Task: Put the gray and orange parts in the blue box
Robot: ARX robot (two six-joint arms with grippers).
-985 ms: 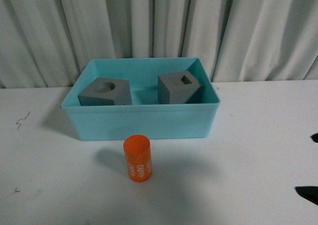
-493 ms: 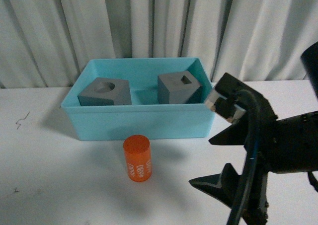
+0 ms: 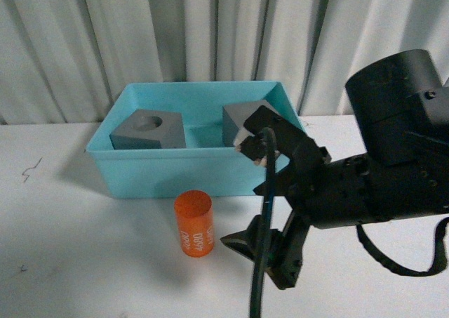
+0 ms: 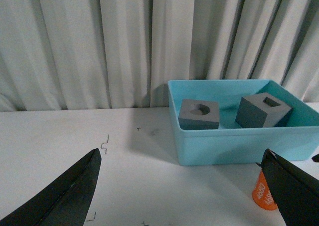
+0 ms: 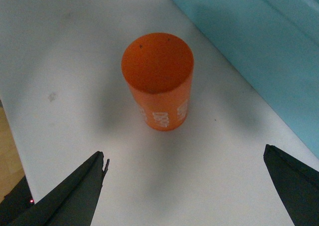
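The orange cylinder (image 3: pixel 193 223) with white lettering stands upright on the white table, just in front of the blue box (image 3: pixel 196 153). Two gray cubes lie inside the box: one with a round recess (image 3: pixel 149 130) and one with a rectangular recess (image 3: pixel 237 121), partly hidden by my right arm. My right gripper (image 3: pixel 233 193) is open just right of the cylinder, not touching it. In the right wrist view the cylinder (image 5: pixel 159 81) sits ahead of the open gripper (image 5: pixel 183 151). My left gripper (image 4: pixel 182 151) is open and empty, facing the box (image 4: pixel 239 132) and cylinder (image 4: pixel 263 196).
White curtains (image 3: pixel 210 30) hang behind the table. The right arm's bulky black body (image 3: pixel 393 163) and cable (image 3: pixel 261 262) fill the right front of the table. The table's edge (image 5: pixel 10 151) shows beside the cylinder in the right wrist view. Small dark marks (image 4: pixel 104 146) dot the tabletop.
My right arm has come in from the right and moved left to the cylinder, now covering part of the rectangular-recess cube. The cylinder, cubes and box have not moved.
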